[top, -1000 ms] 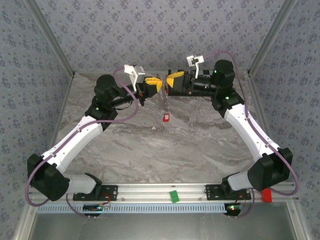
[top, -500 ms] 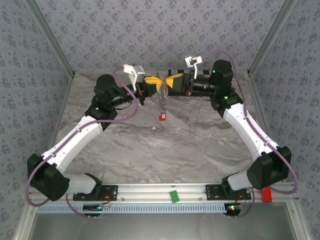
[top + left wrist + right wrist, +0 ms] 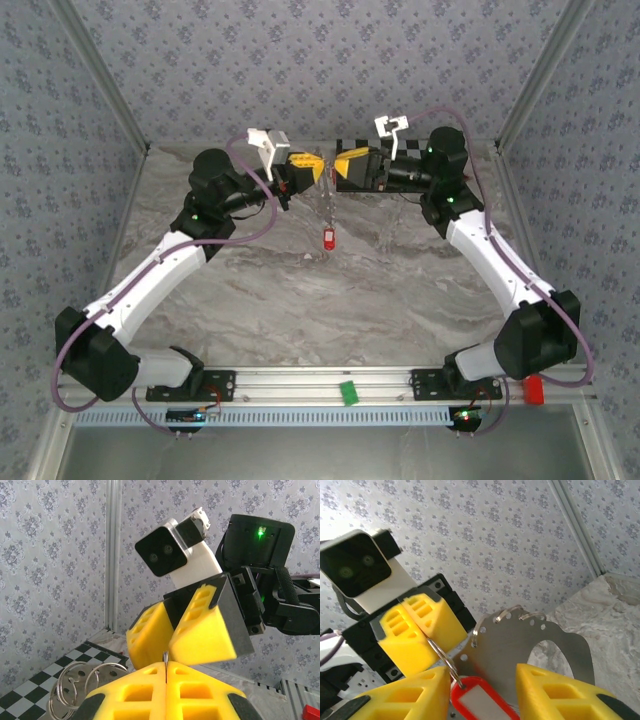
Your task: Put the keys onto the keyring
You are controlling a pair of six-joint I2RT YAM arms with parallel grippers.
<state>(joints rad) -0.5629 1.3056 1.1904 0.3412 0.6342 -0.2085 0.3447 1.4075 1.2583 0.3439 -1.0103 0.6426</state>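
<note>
My left gripper (image 3: 164, 664) is shut on the thin wire of the keyring (image 3: 439, 650), high above the back of the table (image 3: 300, 290). One of the keys (image 3: 481, 699), red-headed (image 3: 328, 238), hangs from that keyring and dangles below both grippers. My right gripper (image 3: 481, 676) faces the left gripper (image 3: 312, 168) and is open. The red key sits between its yellow fingers (image 3: 547, 690), and the ring wire passes close by its left finger. In the top view the right gripper (image 3: 346, 160) stands just right of the left one.
A grey metal plate (image 3: 520, 640) with holes and several wire rings hangs behind the key, also seen as the plate with rings (image 3: 75, 682). A checkered board (image 3: 35, 682) lies at the back. A green block (image 3: 348, 392) and a red block (image 3: 533, 390) sit on the front rail.
My right gripper has opened and drawn back a little to the right. The red key has swung slightly under the keyring. The left gripper has stayed shut in place.
</note>
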